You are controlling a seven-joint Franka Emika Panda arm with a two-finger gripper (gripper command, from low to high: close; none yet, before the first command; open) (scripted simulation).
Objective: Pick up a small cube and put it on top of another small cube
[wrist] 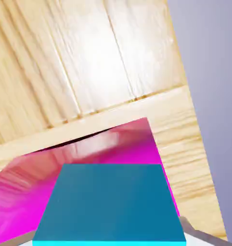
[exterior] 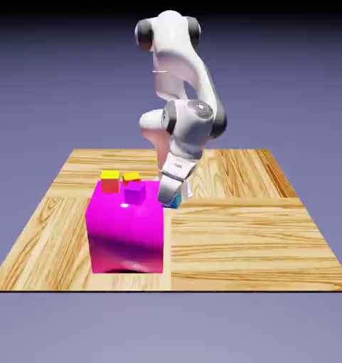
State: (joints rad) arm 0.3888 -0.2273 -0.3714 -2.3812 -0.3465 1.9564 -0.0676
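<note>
The jaws stand closed on the small cyan cube [wrist: 110, 204], which fills the lower half of the hand view, large and flat-topped, with a sliver of grey finger [wrist: 195, 234] at its lower right corner. In the exterior view only a scrap of that cube [exterior: 175, 201] shows, just below the gripper [exterior: 171, 190] and close beside the upper right corner of the big magenta block [exterior: 126, 227].

The wooden table [exterior: 245, 234] is the largest thing in sight, one surface of pale planks. The single magenta block stands on it toward the exterior view's left, right beside the gripper; in the hand view its glossy face [wrist: 89, 153] lies just behind the held cube.

On top of the block sit three small cubes: one red cube [exterior: 110, 181] with a yellow top, one orange-and-yellow cube [exterior: 131, 176] just beside it, and one purple cube [exterior: 135, 192] nearest the gripper. With the cyan one, that makes four small cubes.

The white arm [exterior: 181, 85] rises high, folds at its grey joint and drops steeply, the hand tilted toward the block's right edge.
</note>
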